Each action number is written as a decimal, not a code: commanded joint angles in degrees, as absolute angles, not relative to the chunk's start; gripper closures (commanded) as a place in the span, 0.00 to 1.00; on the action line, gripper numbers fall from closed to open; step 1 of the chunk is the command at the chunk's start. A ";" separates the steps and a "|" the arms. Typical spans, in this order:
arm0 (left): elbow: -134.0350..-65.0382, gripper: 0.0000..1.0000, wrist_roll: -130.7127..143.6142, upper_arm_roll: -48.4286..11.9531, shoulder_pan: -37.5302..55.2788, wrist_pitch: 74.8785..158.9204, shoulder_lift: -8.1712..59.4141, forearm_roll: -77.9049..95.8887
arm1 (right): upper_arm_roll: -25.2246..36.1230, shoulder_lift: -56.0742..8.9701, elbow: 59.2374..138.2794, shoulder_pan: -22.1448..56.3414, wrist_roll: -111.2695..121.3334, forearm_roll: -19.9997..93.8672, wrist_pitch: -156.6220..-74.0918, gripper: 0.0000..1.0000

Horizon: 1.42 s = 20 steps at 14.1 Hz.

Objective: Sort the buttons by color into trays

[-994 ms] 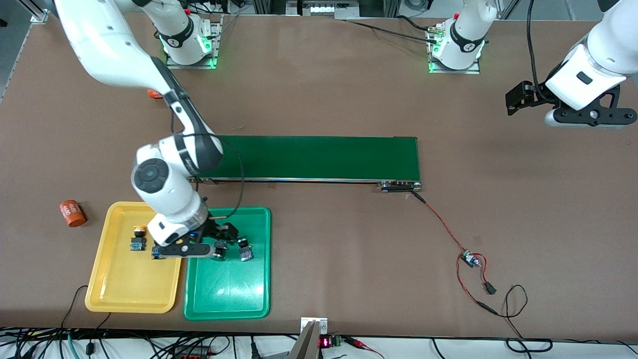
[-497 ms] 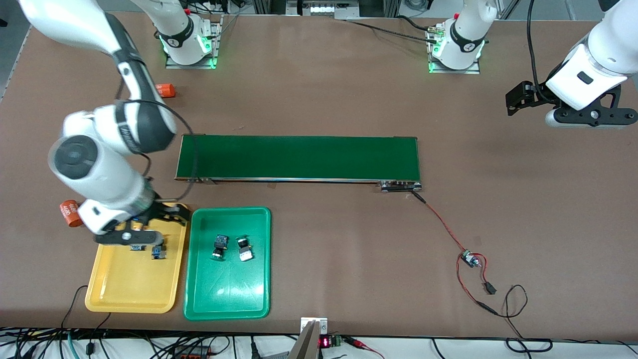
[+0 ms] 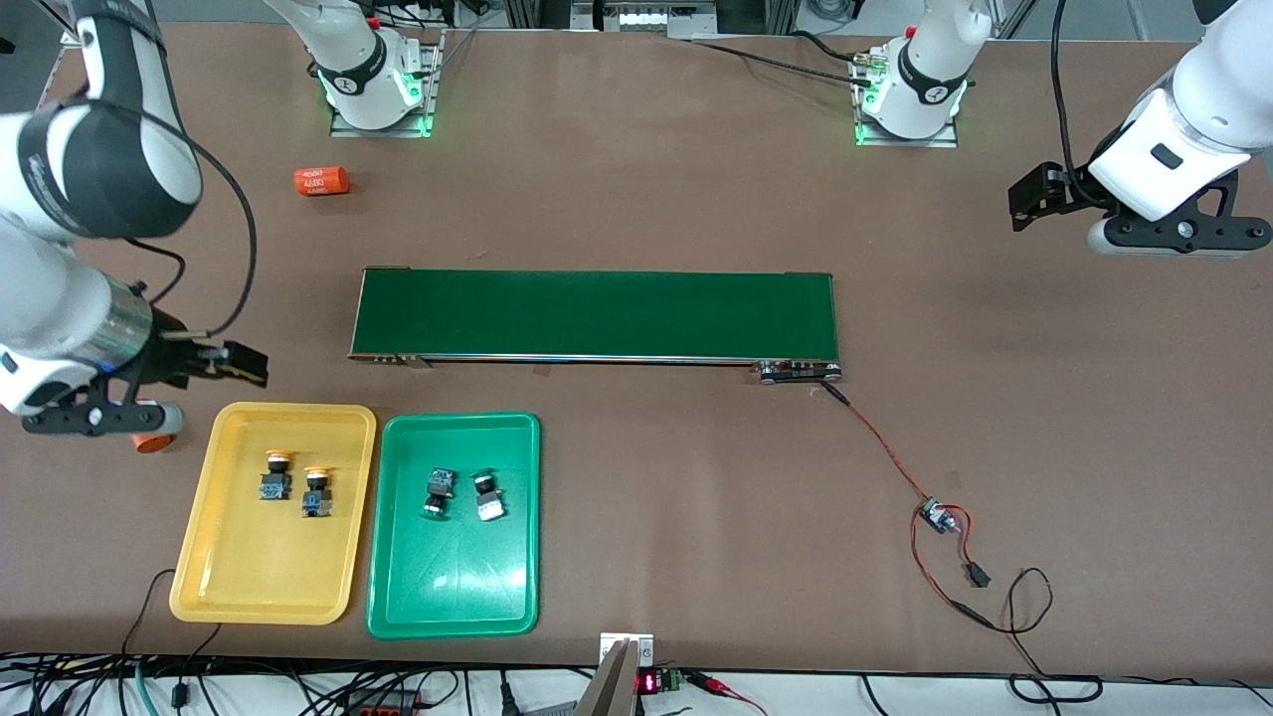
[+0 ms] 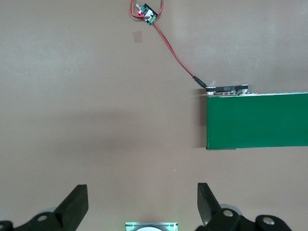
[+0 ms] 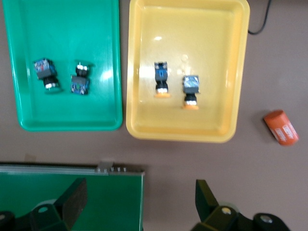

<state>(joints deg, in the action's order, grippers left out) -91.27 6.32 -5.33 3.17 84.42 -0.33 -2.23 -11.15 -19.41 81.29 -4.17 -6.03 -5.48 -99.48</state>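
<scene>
With both pincers open, 4 buttons (image 3: 277, 474) fill the trays (image 3: 204, 517).

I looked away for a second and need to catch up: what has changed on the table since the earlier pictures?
The right gripper, open and empty, has swung away from over the trays to the table's edge at the right arm's end. The second yellow-capped button now lies uncovered in the yellow tray. The green tray, its buttons and the waiting left gripper stayed put.
</scene>
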 commanded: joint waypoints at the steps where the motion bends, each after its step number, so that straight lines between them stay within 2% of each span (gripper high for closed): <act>1: -89.38 0.00 5.71 -5.54 3.25 82.97 0.44 -3.25 | -10.55 -10.31 90.50 -4.39 -5.27 -4.22 -98.97 0.00; 3: -89.38 0.00 5.71 -5.54 3.25 82.97 0.44 -3.25 | -9.67 -6.96 93.59 -4.22 -5.36 -4.22 -98.96 0.00; 8: -89.38 0.00 5.54 -5.54 3.25 82.97 0.44 -3.25 | -3.35 -5.01 93.87 -0.09 -5.36 -2.99 -96.42 0.00; 20: -89.38 0.00 5.54 -5.54 3.25 82.97 0.35 -3.25 | -2.20 -4.48 92.55 -0.53 -5.18 -2.81 -90.18 0.00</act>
<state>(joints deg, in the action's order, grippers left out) -91.22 6.32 -5.34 3.17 84.39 -0.32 -2.23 -2.47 -4.96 92.58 -1.17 -5.78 -3.98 -91.39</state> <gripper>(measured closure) 0.000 0.000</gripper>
